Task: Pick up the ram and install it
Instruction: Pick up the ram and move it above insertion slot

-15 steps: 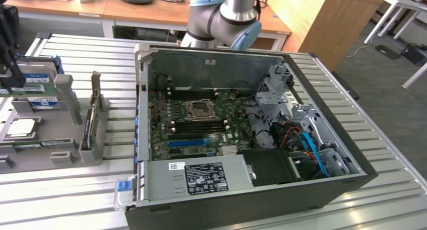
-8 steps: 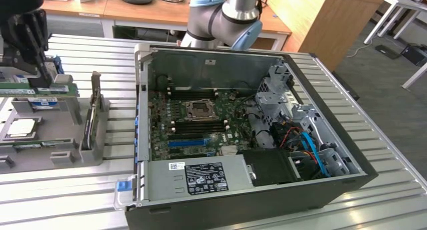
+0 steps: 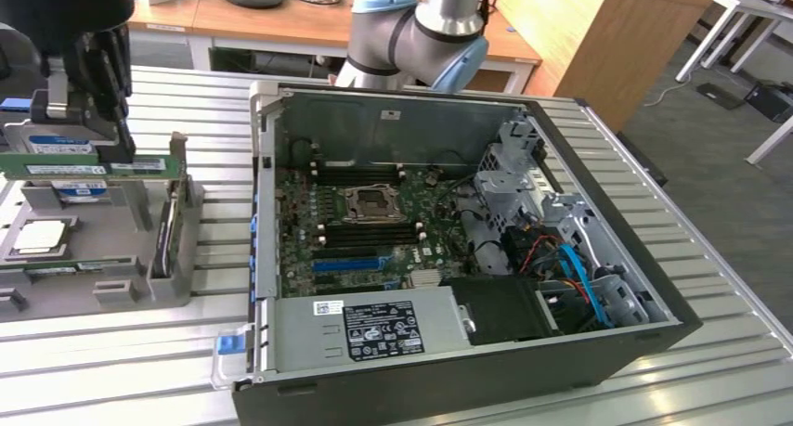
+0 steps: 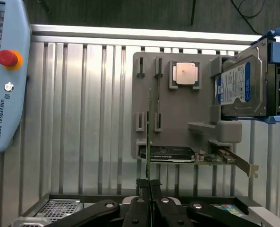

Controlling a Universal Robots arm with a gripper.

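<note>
The ram point(image 3: 93, 169) is a long thin green stick with white labels, held level above the grey parts tray point(image 3: 118, 231) at the exterior view's left. My gripper point(image 3: 121, 152) comes down on it from above and is shut on its top edge. In the wrist view the ram point(image 4: 149, 132) shows edge-on as a thin line running out from my shut gripper point(image 4: 149, 185), over the tray point(image 4: 177, 123) between its slot holders. Whether the stick still touches the tray I cannot tell.
The open computer case with the green motherboard point(image 3: 371, 222) lies at the exterior view's middle, power supply point(image 3: 371, 329) at its near end. On the tray are a CPU point(image 4: 184, 74), a hard drive point(image 4: 239, 85) and a card point(image 4: 170, 153). A teach pendant point(image 4: 3, 71) lies beside it.
</note>
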